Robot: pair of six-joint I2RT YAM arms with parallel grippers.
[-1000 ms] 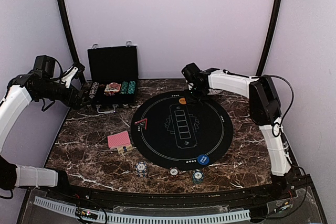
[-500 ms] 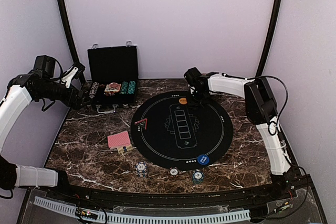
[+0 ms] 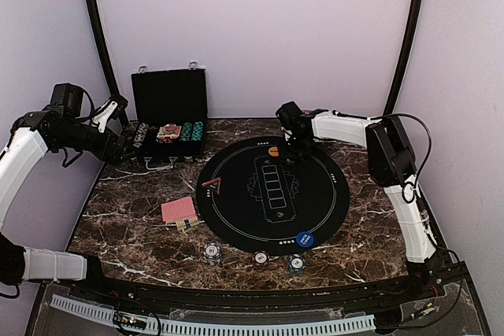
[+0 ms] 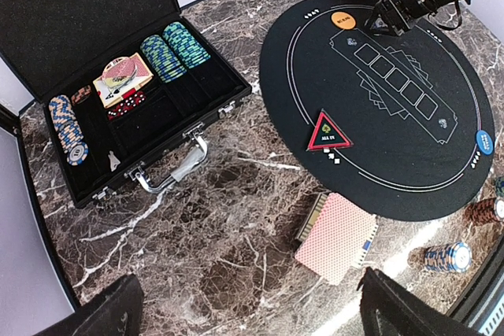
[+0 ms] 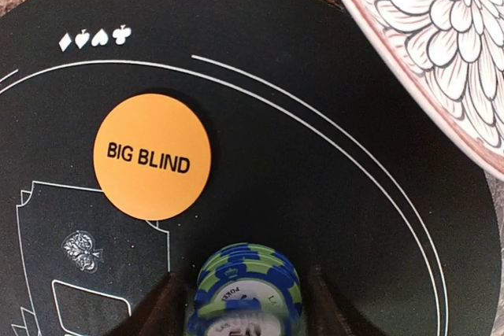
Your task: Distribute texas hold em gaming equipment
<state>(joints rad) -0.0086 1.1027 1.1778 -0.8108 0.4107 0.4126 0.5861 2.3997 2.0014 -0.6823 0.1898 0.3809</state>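
Plate [image 5: 425,45] near R claw [image 5: 246,308] straddling chip stack [image 5: 246,281] by orange button [image 5: 152,156], grip unclear; L claw [image 4: 252,312] spread.

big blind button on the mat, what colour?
Orange, with black lettering. The BIG BLIND button shows best in the right wrist view.

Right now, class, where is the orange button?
Top view: the orange button lies on the round black mat's far edge, just left of the right pincer.

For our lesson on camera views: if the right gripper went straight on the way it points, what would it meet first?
The right gripper would meet the chip stack between its fingers, then probably the black mat beneath; depth is unclear.
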